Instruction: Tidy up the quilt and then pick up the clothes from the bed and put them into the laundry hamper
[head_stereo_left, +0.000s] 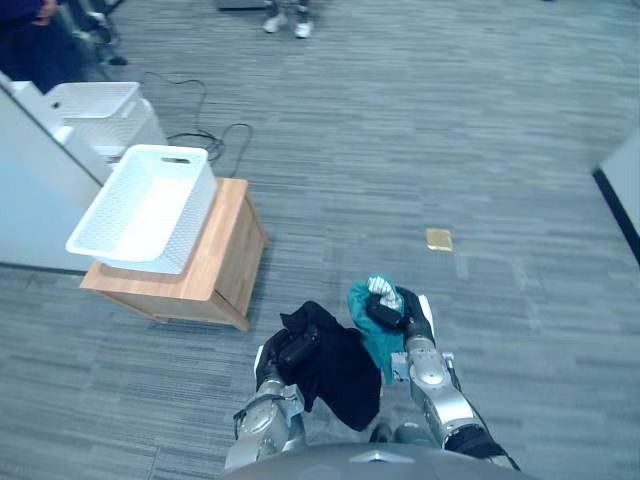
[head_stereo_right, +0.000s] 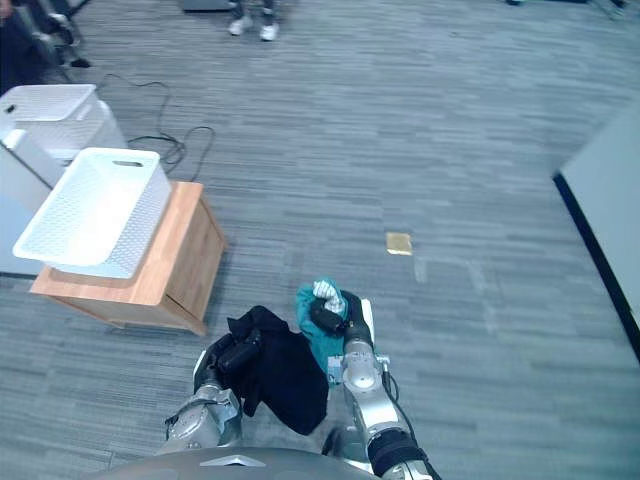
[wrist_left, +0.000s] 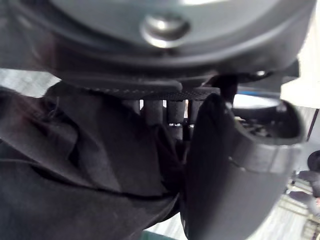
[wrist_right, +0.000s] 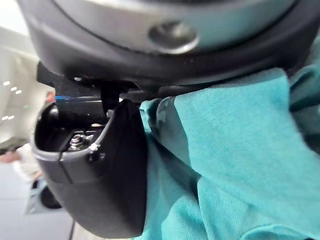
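Two grasps: my left robot hand (head_stereo_left: 278, 358) clutches black garment (head_stereo_left: 340, 378), right robot hand (head_stereo_left: 408, 312) teal garment (head_stereo_left: 378, 345); both seem soft, light, best held by bunched folds.

Floor (head_stereo_left: 420, 120): grey striped carpet throughout.
Low wooden desk (head_stereo_left: 222, 240), left of centre, light wood, one corner turned toward the camera.
Behind it, further left: white perforated basket (head_stereo_left: 100, 110) against a pale panel (head_stereo_left: 30, 200).
Black cable (head_stereo_left: 205, 135) loops on the carpet just beyond the desk.
Small tan square (head_stereo_left: 439, 239) lies flat on the carpet, right of centre, well apart from the desk (material cannot be told).
Top edge: a person's white shoes (head_stereo_left: 287, 24).
Top left corner: a person in dark clothing (head_stereo_left: 25, 45).
Right edge: pale board with dark rim (head_stereo_left: 622, 190).
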